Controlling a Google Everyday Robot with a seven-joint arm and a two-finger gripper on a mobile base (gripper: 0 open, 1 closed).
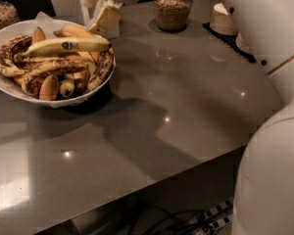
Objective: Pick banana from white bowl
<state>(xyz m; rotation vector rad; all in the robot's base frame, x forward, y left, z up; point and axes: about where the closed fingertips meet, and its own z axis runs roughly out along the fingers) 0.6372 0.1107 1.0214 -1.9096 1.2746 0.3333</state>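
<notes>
The banana is long, clean yellow, with a dark blue sticker. It lies on top of the pile in the white bowl at the left of the grey counter. Brown-spotted bananas and short orange-yellow ones lie under it. My gripper hangs above the bowl's far right rim, just up and left of the banana's right tip, not touching it. Its cream fingers point down and left.
A glass jar of brown grains stands at the back centre. Stacks of small paper bowls sit on a dark mat at the back right. My white arm and body fill the right side. Cables lie on the floor.
</notes>
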